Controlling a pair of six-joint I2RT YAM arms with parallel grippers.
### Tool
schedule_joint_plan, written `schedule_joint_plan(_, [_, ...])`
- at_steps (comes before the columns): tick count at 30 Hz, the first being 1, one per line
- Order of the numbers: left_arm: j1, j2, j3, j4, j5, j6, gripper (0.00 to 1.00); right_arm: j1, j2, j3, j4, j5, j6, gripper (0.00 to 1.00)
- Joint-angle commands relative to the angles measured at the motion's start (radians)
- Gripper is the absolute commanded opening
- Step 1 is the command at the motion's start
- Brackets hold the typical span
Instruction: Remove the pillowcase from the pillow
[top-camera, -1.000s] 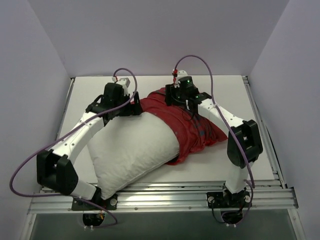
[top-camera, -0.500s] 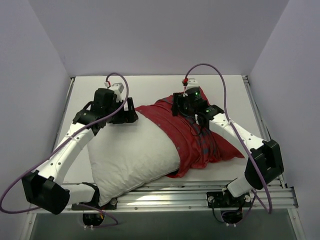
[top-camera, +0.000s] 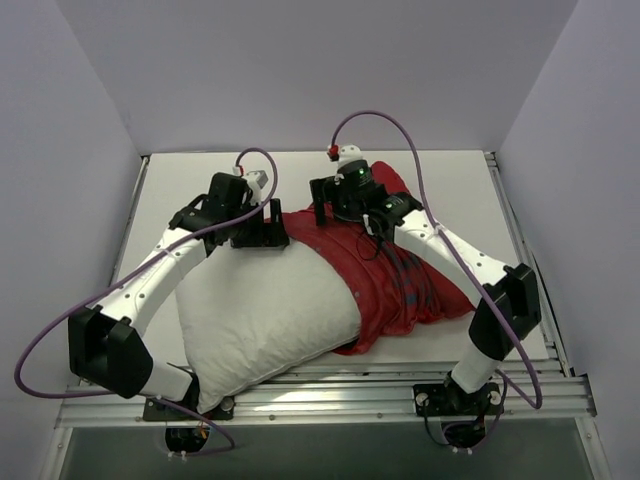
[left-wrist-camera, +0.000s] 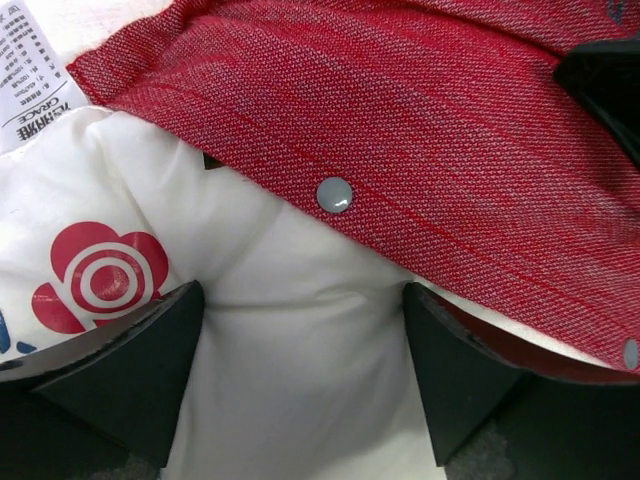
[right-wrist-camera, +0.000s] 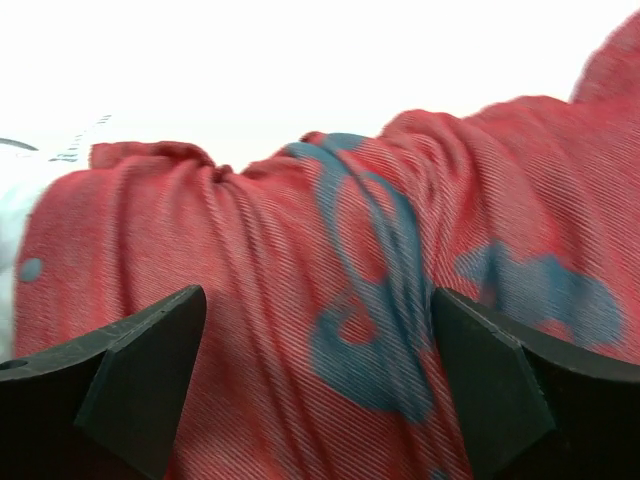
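**Colleague:** Where does the pillowcase sit?

**Me:** On my screens the pillowcase (top-camera: 390, 275) covers only the pillow's far-right end, bunched in folds. The rest of the pillow (top-camera: 265, 305) lies bare and reaches the near edge of the desk (top-camera: 450, 170).

**Colleague:** And your left tool?

**Me:** My left tool (left-wrist-camera: 300, 370) has its jaws wide apart at the pillow's far edge. It straddles a bulge of white fabric just below the red hem. I can see a grey snap button (left-wrist-camera: 334, 194) on that hem, and a printed label (left-wrist-camera: 30, 80) pokes out beside it.

**Colleague:** The right one?

**Me:** My right tool (right-wrist-camera: 315, 390) is spread wide too. It is over the wrinkled red cloth on the pillow's far end and grips nothing.
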Motion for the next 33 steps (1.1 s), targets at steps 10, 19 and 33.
schedule_joint_plan(10, [-0.037, -0.028, -0.183, 0.050, 0.049, -0.071, 0.11, 0.080, 0.149, 0.030, -0.083, -0.035, -0.069, 0.90])
schedule_joint_plan(19, [-0.030, -0.150, -0.208, 0.031, -0.117, -0.068, 0.02, 0.013, 0.222, -0.048, -0.135, -0.023, -0.100, 0.13])
schedule_joint_plan(33, [0.045, -0.279, -0.102, -0.143, -0.293, 0.001, 0.02, -0.479, 0.057, -0.033, -0.102, 0.037, 0.079, 0.00])
